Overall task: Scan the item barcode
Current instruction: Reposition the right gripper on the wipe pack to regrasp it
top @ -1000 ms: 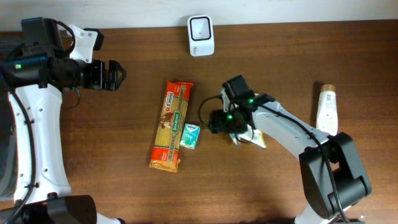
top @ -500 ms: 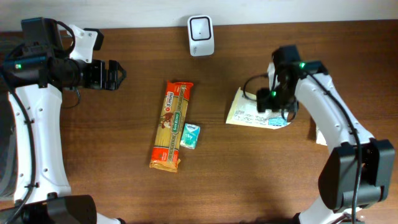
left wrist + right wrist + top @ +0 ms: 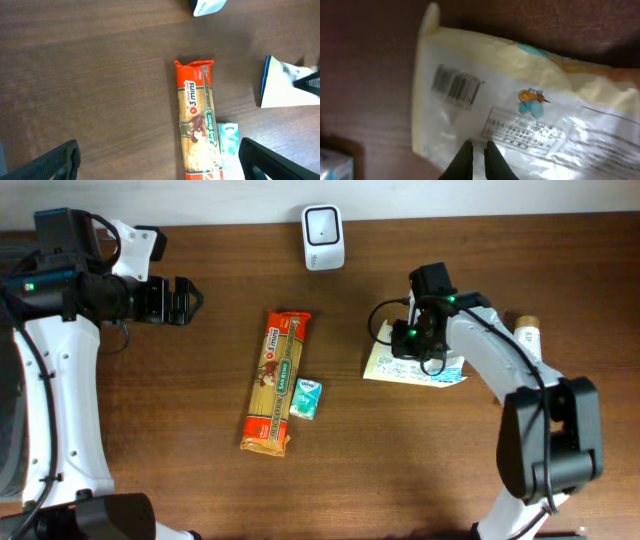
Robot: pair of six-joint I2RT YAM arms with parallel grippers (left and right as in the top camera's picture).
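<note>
A: Packet (image 3: 385, 368) lay flat on the table (image 3: 150, 440), barcode (image 3: 456, 86) facing up, well apart from the scanner (image 3: 323, 237). Which step were you on?

B: Pickup, I'd judge. Your right gripper (image 3: 475, 155) had its jaws nearly together on the film, though I couldn't tell if it was truly pinched. Your left gripper (image 3: 190, 299) hung wide, empty. Next you needed a firm hold, then the barcode turned to the scanner.

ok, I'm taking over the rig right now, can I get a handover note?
Left pincer: open, empty, far left.
Right pincer: shut, tips on the cream packet; a firm hold can't be confirmed.
Packet lies flat right of centre, barcode facing up; scanner stands at the far edge.
Done: packet reached, not lifted.
Left: lift packet, show barcode to scanner.
</note>
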